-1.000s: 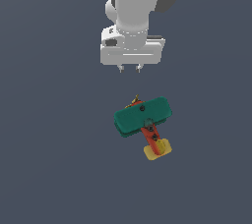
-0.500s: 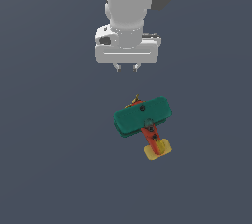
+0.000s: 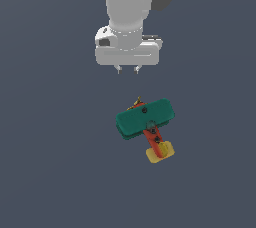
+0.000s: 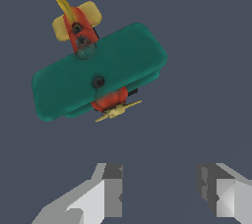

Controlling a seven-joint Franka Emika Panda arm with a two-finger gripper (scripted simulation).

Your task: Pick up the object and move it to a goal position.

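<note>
On the dark surface (image 3: 45, 172), below and just ahead of the hand (image 3: 127, 70), the toy biplane (image 3: 145, 118) lay untouched, so the pick-up and the move to the goal were both left to do. No goal marker showed. The white arm (image 3: 127, 2) pointed straight down, with the hand released, fingers (image 4: 110, 188) spread apart and gripping nothing, well clear of the plane.
</note>
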